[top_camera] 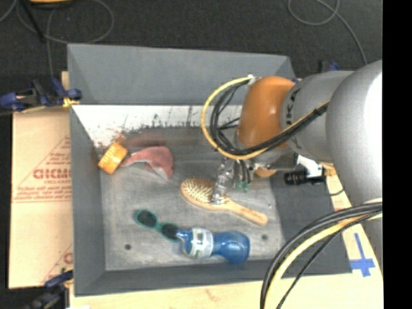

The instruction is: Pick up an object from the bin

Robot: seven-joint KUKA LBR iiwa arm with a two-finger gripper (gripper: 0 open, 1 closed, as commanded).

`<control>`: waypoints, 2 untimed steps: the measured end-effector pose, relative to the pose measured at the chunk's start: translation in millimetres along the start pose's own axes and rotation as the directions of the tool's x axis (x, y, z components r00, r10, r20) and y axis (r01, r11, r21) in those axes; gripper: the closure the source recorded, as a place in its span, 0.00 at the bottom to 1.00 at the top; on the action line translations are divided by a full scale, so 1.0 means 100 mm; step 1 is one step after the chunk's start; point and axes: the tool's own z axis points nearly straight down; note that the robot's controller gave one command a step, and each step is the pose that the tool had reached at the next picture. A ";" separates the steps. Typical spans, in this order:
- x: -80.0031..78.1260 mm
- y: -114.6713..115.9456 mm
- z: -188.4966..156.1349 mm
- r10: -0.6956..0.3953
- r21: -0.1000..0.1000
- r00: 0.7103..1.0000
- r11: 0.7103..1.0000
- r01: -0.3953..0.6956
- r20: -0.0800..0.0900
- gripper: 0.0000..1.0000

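My gripper point(221, 195) hangs low in the middle of the bin, its fingertips down at a wooden hairbrush point(212, 198). The brush lies flat, its oval bristled head to the left and its handle running down to the right. The fingers stand at the right end of the head, where the handle begins. In front of the brush lies a blue bottle point(215, 244) with a white label, on its side near the bin's front wall.
A dark green pair of glasses point(154, 223) lies left of the bottle. A pink curved piece point(153, 158) and a small orange block point(112, 157) sit at the back left. The arm with its orange cover and cables comes in from the right.
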 end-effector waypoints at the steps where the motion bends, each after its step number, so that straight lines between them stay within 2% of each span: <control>1: 0.01 -0.01 -0.13 0.000 -0.001 1.000 1.000 0.000 0.005 1.00; 2: 0.01 -0.01 -0.37 -0.001 -0.003 1.000 1.000 0.001 0.007 1.00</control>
